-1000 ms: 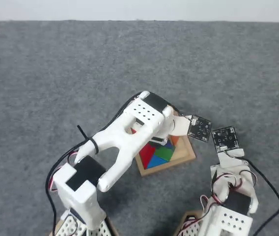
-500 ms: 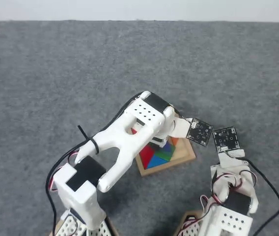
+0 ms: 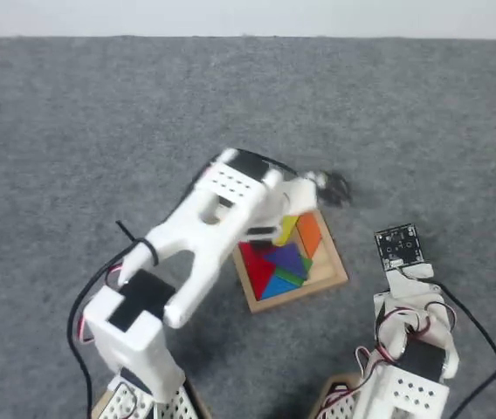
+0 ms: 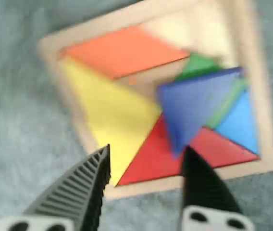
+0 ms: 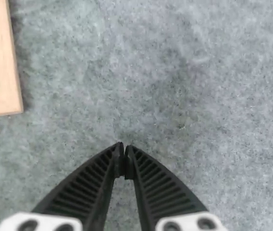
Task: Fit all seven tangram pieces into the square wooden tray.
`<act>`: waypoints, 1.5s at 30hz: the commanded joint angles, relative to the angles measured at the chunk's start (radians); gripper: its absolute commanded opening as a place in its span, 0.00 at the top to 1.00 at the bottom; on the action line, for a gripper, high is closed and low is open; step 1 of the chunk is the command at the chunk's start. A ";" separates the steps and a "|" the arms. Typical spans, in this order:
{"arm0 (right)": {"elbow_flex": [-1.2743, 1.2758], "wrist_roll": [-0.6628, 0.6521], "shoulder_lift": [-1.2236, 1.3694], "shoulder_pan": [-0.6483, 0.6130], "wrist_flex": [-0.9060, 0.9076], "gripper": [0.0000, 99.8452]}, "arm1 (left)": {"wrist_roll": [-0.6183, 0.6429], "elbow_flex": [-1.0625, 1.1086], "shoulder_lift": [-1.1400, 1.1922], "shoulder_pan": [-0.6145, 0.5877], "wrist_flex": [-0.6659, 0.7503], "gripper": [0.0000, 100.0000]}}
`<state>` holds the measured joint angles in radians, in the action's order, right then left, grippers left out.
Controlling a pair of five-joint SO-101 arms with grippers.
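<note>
Grey tabletop point(image 3: 99, 113). Right end effector point(image 5: 123, 161) together; left end effector point(image 4: 146, 149) apart, empty, over tray point(image 4: 93, 25). Purple piece point(image 4: 194, 106) beneath it askew, seemingly unseated.

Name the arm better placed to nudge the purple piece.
Left: the left claw hangs open over the tray by the purple piece; the right claw sits shut over carpet beside it.
</note>
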<state>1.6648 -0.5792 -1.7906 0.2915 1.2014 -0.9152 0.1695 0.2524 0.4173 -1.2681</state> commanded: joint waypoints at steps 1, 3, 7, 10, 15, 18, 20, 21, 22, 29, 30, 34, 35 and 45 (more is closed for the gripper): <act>-0.006 0.005 -0.008 -0.007 -0.022 0.99 | 0.069 0.045 -0.006 -0.066 0.097 0.85; -0.006 0.005 -0.008 -0.007 -0.022 0.99 | 0.074 0.059 -0.008 -0.068 0.101 0.85; -0.006 0.005 -0.008 -0.007 -0.022 0.99 | 0.077 0.061 -0.018 -0.060 0.055 0.86; -0.006 0.005 -0.008 -0.007 -0.022 0.99 | 0.133 0.061 -0.051 -0.064 0.040 0.91; -0.006 0.005 -0.008 -0.007 -0.022 0.99 | 0.150 0.142 -0.124 -0.041 0.031 0.99; -0.006 0.005 -0.008 -0.007 -0.022 0.99 | 0.126 0.286 -0.149 0.025 0.098 0.99; -0.006 0.005 -0.008 -0.007 -0.022 0.99 | 0.127 0.354 -0.155 0.046 0.157 0.99; -0.006 0.005 -0.008 -0.007 -0.022 0.99 | 0.127 0.367 -0.150 0.049 0.172 0.99; -0.006 0.005 -0.008 -0.007 -0.022 0.99 | 0.127 0.374 -0.147 0.049 0.178 0.99; -0.005 0.005 -0.008 -0.007 -0.022 0.99 | 0.141 0.344 -0.137 0.040 0.175 0.99; -0.005 0.005 -0.008 -0.007 -0.022 0.99 | 0.160 0.340 -0.143 0.040 0.175 0.99; -0.003 0.005 -0.008 -0.024 -0.022 0.99 | 0.219 0.246 -0.141 0.040 0.147 0.99; -0.003 0.005 -0.008 -0.038 -0.022 0.99 | 0.241 0.222 -0.144 0.040 0.133 0.99; -0.002 0.005 -0.008 -0.050 -0.022 0.99 | 0.238 0.298 -0.290 0.071 0.012 0.99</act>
<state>1.6648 -0.5808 -1.7906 0.2532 1.2014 -0.6575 0.3966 0.0698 0.4572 -1.2313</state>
